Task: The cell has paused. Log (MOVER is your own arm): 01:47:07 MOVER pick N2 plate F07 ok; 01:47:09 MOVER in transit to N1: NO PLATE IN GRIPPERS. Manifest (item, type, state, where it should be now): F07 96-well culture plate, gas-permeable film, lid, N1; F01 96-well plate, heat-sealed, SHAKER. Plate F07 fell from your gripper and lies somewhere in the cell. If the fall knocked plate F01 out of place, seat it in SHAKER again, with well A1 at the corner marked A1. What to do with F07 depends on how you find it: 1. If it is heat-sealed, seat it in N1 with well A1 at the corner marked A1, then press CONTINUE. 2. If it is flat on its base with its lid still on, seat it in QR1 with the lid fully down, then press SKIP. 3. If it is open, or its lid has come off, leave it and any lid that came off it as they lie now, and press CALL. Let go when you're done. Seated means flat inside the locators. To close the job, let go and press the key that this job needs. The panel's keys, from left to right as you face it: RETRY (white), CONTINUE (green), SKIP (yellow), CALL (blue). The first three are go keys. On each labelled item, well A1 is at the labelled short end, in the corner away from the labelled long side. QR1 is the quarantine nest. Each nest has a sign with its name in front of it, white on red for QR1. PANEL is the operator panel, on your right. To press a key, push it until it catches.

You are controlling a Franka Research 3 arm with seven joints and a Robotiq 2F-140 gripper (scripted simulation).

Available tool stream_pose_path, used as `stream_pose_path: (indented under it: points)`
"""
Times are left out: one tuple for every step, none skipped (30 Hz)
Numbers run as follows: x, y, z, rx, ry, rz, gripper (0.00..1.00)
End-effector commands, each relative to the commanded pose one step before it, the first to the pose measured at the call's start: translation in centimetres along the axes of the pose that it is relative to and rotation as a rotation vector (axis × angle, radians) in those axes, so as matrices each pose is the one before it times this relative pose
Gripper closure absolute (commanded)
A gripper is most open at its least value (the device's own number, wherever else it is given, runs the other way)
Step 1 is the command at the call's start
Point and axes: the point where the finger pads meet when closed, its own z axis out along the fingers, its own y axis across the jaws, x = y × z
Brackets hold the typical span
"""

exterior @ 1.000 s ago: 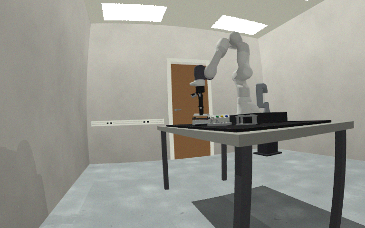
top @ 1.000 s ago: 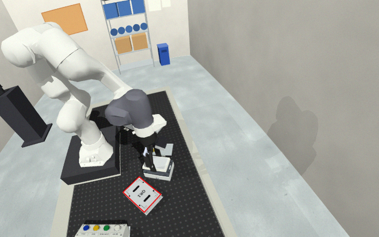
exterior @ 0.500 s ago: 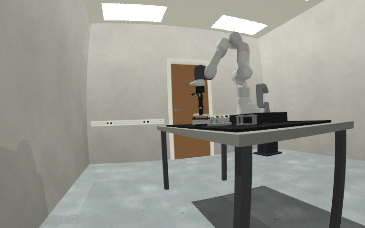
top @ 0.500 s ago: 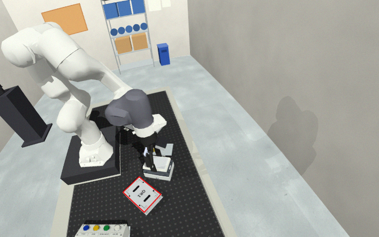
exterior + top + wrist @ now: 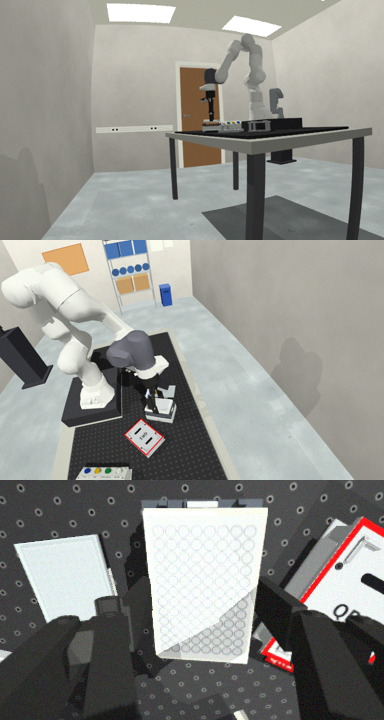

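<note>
My gripper [image 5: 159,404] [image 5: 211,120] [image 5: 203,591] is shut on a white 96-well plate [image 5: 163,404] [image 5: 208,120] [image 5: 205,580], by its two long sides. Its top shows rings of wells; no label is readable. The plate looks level, just above a dark-topped device [image 5: 160,418] [image 5: 210,128] [image 5: 250,503] with a white base; a thin gap shows in the exterior view. A pale flat rectangle [image 5: 171,390] [image 5: 65,575] lies beside the device; whether it is a plate or a lid I cannot tell. QR1 [image 5: 150,433] [image 5: 350,590] holds no plate in the part visible.
The operator panel [image 5: 124,474] [image 5: 230,127] carries blue [image 5: 87,470], yellow [image 5: 97,470], green [image 5: 107,470] and white [image 5: 118,470] keys. The arm's black pedestal [image 5: 93,416] stands beside the work area. A grey open-framed item [image 5: 251,126] stands right of the panel in the exterior view.
</note>
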Motion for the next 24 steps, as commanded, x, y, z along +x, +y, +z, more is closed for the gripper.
stream_pose_path:
  points:
    - [0.068, -0.033, 0.024, 0.00149, 0.00273, -0.00259, 0.9]
    - [0.0, 0.0, 0.0, 0.0, 0.0, 0.0, 0.9]
    - [0.0, 0.0, 0.0, 0.0, 0.0, 0.0, 0.9]
    - [0.0, 0.0, 0.0, 0.0, 0.0, 0.0, 0.9]
    - [0.0, 0.0, 0.0, 0.0, 0.0, 0.0, 0.9]
    - [0.0, 0.0, 0.0, 0.0, 0.0, -0.00001, 0.9]
    - [0.001, 0.0, 0.0, 0.0, 0.0, -0.00004, 0.9]
    - [0.002, 0.001, 0.0, 0.0, 0.0, -0.00007, 0.9]
    - [0.003, 0.001, 0.0, 0.0, 0.0, -0.0001, 0.9]
    - [0.004, 0.001, 0.0, 0.0, 0.0, -0.00014, 0.9]
    - [0.0, 0.0, 0.0, 0.0, 0.0, 0.0, 0.9]
    - [0.0, 0.0, 0.0, 0.0, 0.0, 0.0, 0.9]
    - [0.005, 0.002, 0.0, 0.0, 0.0, -0.00018, 0.9]
    - [0.006, 0.002, 0.0, 0.0, 0.0, -0.00022, 0.9]
    - [0.007, 0.002, 0.0, 0.0, 0.0, -0.00026, 0.9]
    - [0.007, 0.003, 0.0, 0.0, 0.0, -0.00029, 0.9]
    - [0.008, 0.003, 0.0, 0.0, 0.0, -0.00033, 0.9]
    - [0.009, 0.003, 0.0, 0.0, 0.0, -0.00035, 0.9]
    - [0.009, 0.003, 0.0, 0.0, 0.0, -0.00037, 0.9]
    - [0.01, 0.003, 0.0, 0.0, 0.0, -0.00038, 0.9]
    - [0.01, 0.003, 0.0, 0.0, 0.0, -0.00039, 0.9]
    - [0.01, 0.003, 0.0, 0.0, 0.0, -0.00039, 0.9]
    - [0.01, 0.003, 0.0, 0.0, 0.0, -0.00038, 0.9]
    - [0.009, 0.003, 0.0, 0.0, 0.0, -0.00037, 0.9]
